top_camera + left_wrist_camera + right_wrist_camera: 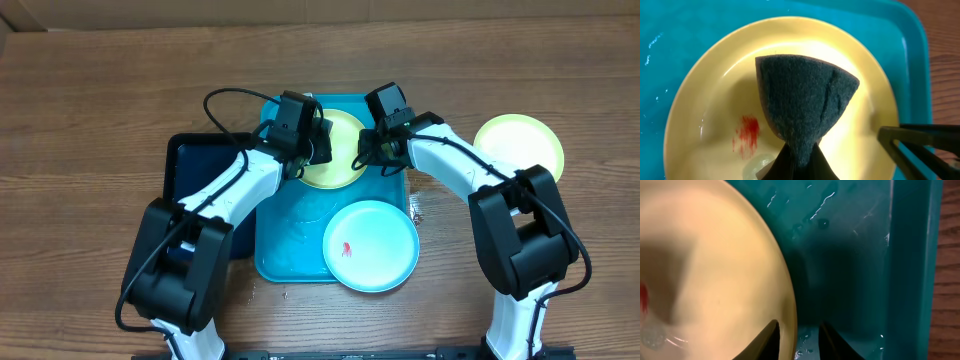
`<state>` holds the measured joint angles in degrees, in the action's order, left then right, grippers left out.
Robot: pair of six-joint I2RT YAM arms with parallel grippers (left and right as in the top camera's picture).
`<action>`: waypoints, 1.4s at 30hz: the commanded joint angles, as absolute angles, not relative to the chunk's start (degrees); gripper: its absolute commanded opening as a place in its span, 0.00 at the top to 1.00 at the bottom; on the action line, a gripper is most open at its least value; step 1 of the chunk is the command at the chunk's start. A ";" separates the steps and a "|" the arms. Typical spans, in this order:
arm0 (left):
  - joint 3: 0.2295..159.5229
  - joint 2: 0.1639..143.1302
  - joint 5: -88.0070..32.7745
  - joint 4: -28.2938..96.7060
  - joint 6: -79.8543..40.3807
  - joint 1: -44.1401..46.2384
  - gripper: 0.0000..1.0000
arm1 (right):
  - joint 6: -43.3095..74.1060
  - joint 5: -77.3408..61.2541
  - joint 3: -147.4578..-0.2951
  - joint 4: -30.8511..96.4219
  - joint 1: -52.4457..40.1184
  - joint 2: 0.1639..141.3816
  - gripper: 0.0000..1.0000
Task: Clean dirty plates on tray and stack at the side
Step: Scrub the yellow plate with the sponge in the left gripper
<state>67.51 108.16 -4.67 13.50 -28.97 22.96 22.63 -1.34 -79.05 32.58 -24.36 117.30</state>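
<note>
A lime-green plate (338,172) lies at the far end of the turquoise tray (290,235). It carries a red smear (746,134). My left gripper (799,161) is shut on a dark grey sponge (802,102), held over the middle of this plate (715,100). My right gripper (799,341) straddles the plate's right rim (790,295), one finger over the plate and the other over the wet tray floor, with a gap still showing. A light-blue plate (372,245) with a red smear rests on the tray's near right corner. Another green plate (520,145) lies on the table to the right.
A black tray (195,165) sits to the left, partly under the turquoise one. The tray's raised right wall (912,270) runs close beside my right gripper. Water drops lie on the tray floor (820,210). Wooden tabletop (90,120) surrounds everything.
</note>
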 commanded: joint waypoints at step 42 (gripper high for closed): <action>74.32 113.19 8.97 26.11 -35.99 22.06 0.96 | 29.80 -2.26 -79.85 33.17 -24.05 119.42 0.96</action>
<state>73.08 112.57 8.03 26.20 -35.86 22.39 29.63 -3.20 -79.40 32.67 -24.36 118.30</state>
